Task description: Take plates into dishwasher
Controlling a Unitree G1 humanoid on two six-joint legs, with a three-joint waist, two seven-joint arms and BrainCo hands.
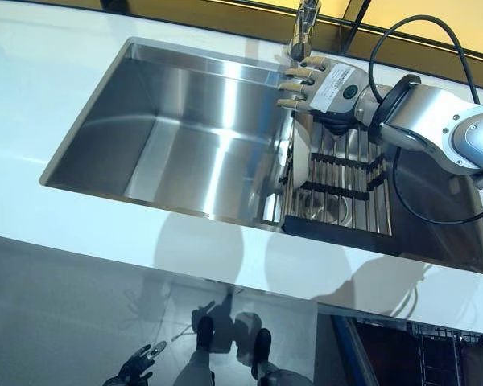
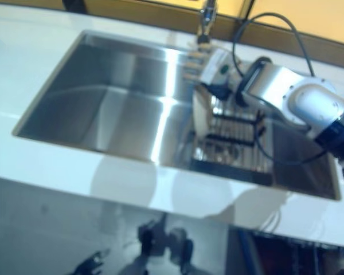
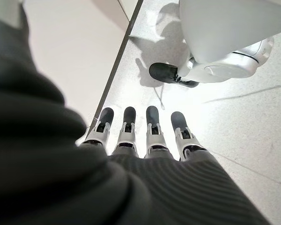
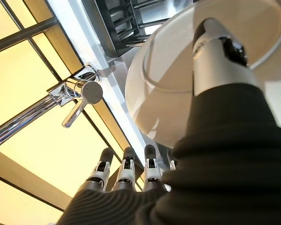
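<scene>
Sink rack (image 1: pixel 338 197), seemingly white upright plate (image 4: pixel 178 79)

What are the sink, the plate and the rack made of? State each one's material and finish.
Sink: apparently brushed stainless steel, with streaked reflections. Plate: glossy white, probably glazed ceramic, though plastic is possible. Rack: thin shiny metal rods on dark crossbars, perhaps plastic or rubber.

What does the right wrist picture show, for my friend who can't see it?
The robot's right hand reaches with straight fingers beside a white plate, its thumb lying across the plate's face. Past them are a chrome tap and the dark rack.
</scene>
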